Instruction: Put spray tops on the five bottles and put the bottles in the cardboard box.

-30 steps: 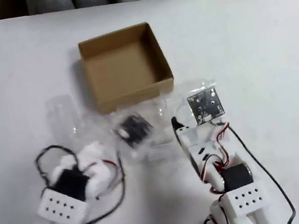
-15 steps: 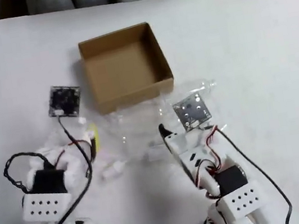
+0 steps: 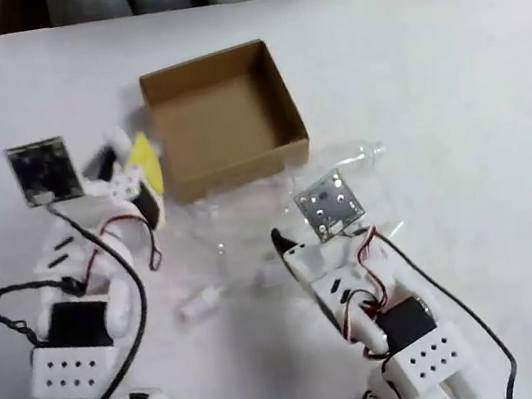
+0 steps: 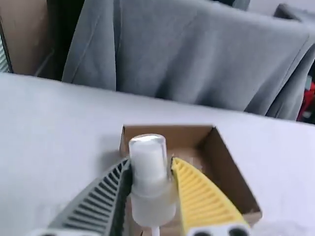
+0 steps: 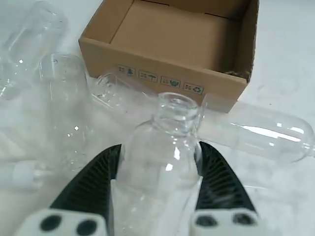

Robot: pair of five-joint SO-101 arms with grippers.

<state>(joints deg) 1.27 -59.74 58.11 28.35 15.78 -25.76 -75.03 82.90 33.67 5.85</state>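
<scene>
Left wrist view: left gripper [image 4: 150, 166] clamped on a spray top [image 4: 147, 182], lower centre, box [image 4: 231, 172] behind; right gripper [image 5: 158, 160] clasps a bottle [image 5: 162, 142]; advise aligning top squarely over neck before seating.

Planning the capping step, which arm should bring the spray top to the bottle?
Likely left: the left gripper is shut on a spray top, while the right gripper holds the open-necked bottle.

The bottles [image 5: 160, 152] are clear glossy plastic, the box [image 5: 162, 69] matt cardboard.
</scene>
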